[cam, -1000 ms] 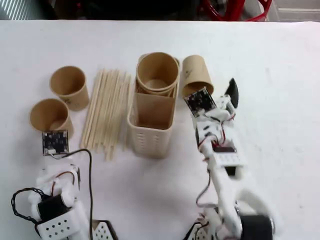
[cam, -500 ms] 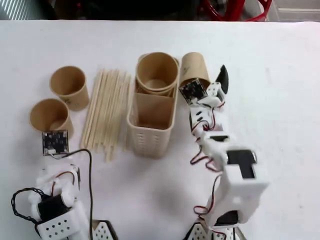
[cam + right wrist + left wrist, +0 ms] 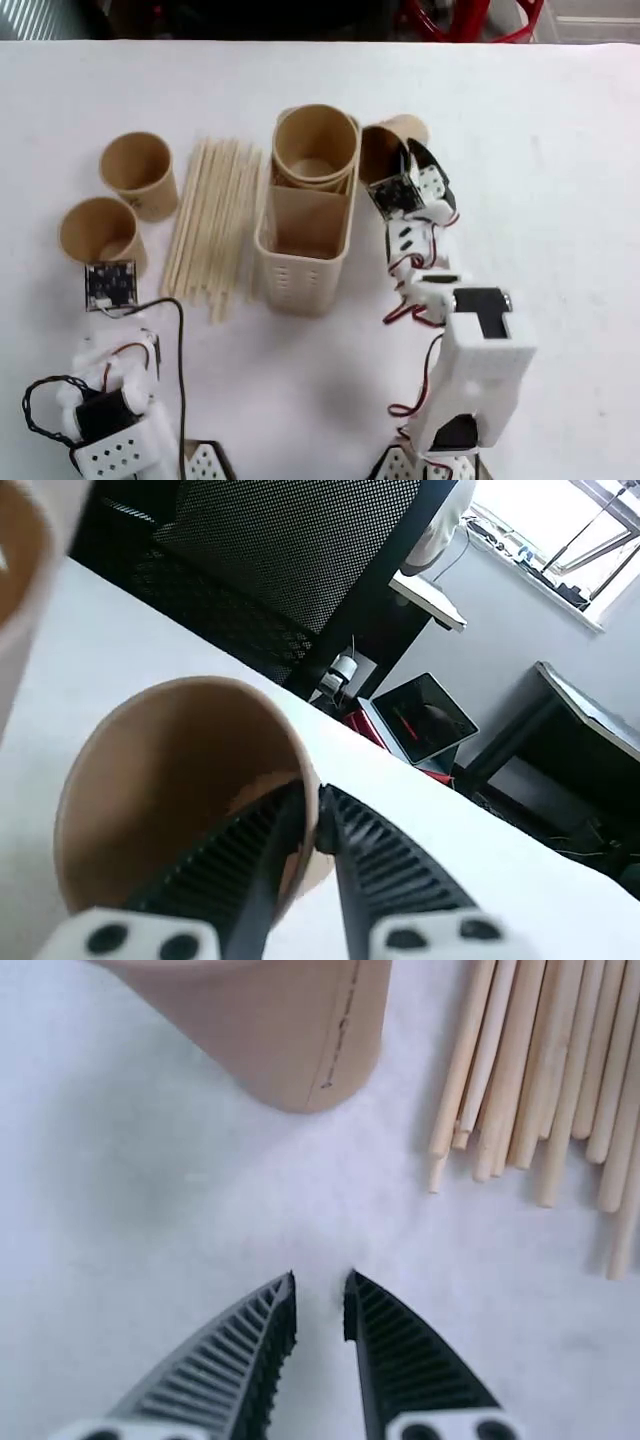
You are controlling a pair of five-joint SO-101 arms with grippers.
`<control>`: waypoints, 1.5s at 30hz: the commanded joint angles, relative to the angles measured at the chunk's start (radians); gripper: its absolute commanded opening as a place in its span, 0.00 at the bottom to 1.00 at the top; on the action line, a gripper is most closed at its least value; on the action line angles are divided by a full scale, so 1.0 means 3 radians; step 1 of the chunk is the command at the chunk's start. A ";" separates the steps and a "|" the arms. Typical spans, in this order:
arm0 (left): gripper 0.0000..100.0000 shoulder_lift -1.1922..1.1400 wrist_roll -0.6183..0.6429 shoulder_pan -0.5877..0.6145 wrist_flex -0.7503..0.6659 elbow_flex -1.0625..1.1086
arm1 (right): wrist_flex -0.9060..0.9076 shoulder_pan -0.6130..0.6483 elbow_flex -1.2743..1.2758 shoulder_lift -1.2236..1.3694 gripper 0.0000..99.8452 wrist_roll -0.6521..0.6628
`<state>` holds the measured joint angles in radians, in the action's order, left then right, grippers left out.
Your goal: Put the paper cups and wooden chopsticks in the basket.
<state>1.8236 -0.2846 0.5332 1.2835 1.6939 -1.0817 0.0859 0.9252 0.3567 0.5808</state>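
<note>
Right claw (image 3: 406, 162) is swinging in from the near side and is now pinching the wall of the cup (image 3: 380, 150) just right of the basket (image 3: 300, 275). The cup seems to be tipping, probably lifting soon. Left claw (image 3: 320, 1300) is sitting slightly parted and empty by the near-left cup (image 3: 100, 232).

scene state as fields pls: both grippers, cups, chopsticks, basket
right gripper: shut on the wall of the tilted cup, one finger inside, one outside
tilted cup: just right of the basket
left gripper: fingers narrowly apart, holding nothing, above the table
stacked cups: in the basket's far end
far loose cup: upright, left of the chopsticks
near loose cup: upright, left of the chopsticks
chopsticks: bundle flat on the table, left of the basket
</note>
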 commanded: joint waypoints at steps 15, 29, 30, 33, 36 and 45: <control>0.10 -0.0018 -0.0010 0.0023 0.0000 -0.0005 | 0.2447 -0.0381 0.1192 -0.3700 0.02 -0.0005; 0.10 -0.0018 -0.0010 0.0023 0.0000 -0.0005 | 0.5772 -0.0161 0.0102 -0.5767 0.02 -0.0450; 0.10 -0.0018 -0.0010 0.0023 0.0000 -0.0005 | 0.5808 -0.0146 0.0015 -0.5756 0.02 -0.0455; 0.10 -0.0018 -0.0010 0.0023 0.0000 -0.0005 | 0.5843 -0.0100 -0.0245 -0.5715 0.02 -0.0660; 0.10 -0.0018 -0.0010 0.0023 0.0000 -0.0005 | 0.6002 -0.0090 -0.0583 -0.5634 0.02 -0.0997; 0.10 -0.0018 -0.0010 0.0023 0.0000 -0.0005 | 0.6033 0.0591 -0.1171 -0.5081 0.02 -0.2148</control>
<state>1.8236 -0.2846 0.5332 1.2835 1.6939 0.7488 0.1703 0.6368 -1.2114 0.0008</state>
